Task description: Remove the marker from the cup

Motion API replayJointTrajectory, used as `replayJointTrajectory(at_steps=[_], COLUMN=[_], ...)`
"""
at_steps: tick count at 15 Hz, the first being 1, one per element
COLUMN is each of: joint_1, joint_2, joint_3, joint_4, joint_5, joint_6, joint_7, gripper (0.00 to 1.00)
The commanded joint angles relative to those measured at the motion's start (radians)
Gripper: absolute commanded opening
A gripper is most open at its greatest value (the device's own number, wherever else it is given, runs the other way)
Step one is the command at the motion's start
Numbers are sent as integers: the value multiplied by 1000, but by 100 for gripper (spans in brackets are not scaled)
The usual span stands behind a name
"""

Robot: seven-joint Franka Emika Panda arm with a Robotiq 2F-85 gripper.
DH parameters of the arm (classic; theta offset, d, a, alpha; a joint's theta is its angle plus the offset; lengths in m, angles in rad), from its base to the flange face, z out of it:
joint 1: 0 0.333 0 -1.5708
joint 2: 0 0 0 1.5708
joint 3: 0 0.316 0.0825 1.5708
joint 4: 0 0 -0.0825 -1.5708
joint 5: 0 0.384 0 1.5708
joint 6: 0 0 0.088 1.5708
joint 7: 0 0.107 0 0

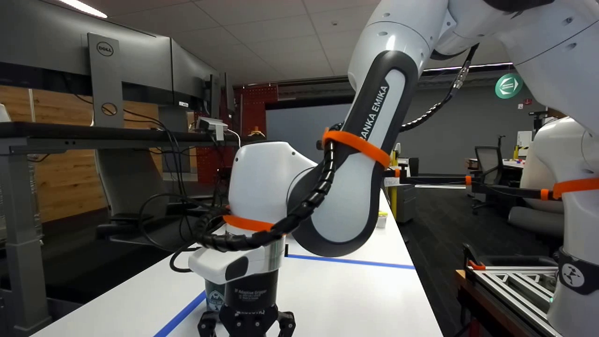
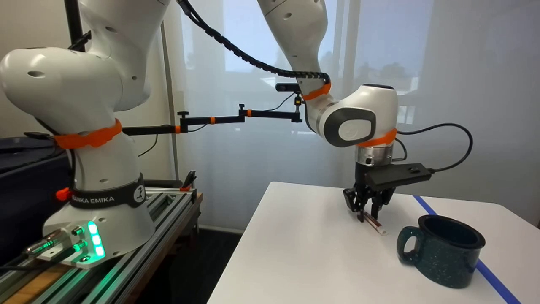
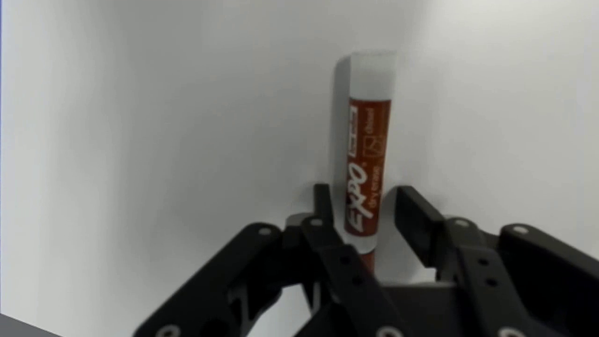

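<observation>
The marker (image 3: 367,135), white with a red-brown Expo label, lies flat on the white table, outside the cup. It also shows in an exterior view (image 2: 376,225). My gripper (image 3: 364,189) is open, pointing down with one finger on each side of the marker. A gap shows on both sides of the marker in the wrist view; its near end is hidden by the left finger. The gripper also shows in an exterior view (image 2: 368,217). The cup (image 2: 449,253), a speckled dark teal mug with a loop handle, stands upright nearby; it is partly hidden behind the gripper in an exterior view (image 1: 215,297).
The white table (image 2: 295,253) carries blue tape lines (image 2: 495,280), one running past the cup. A small white container with a yellow top (image 1: 382,219) stands far along the table. A desk with monitors (image 1: 135,65) is alongside.
</observation>
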Motion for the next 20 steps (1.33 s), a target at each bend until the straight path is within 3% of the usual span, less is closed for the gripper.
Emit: replayJointTrajectory(at_steps=[1, 4, 8, 12, 16, 20], joint_1=[-12, -10, 27, 100, 103, 90], joint_2=[-52, -119, -256, -401, -529, -631], joint_3=[17, 35, 12, -93, -123, -128], joint_4=[-52, -71, -101, -137, -175, -212], joint_5=[-15, 0, -9, -116, -184, -149], joint_6=[17, -21, -75, -108, -203, -314], joint_7=[13, 30, 127, 408, 657, 837], gripper=[75, 99, 100, 100, 100, 100])
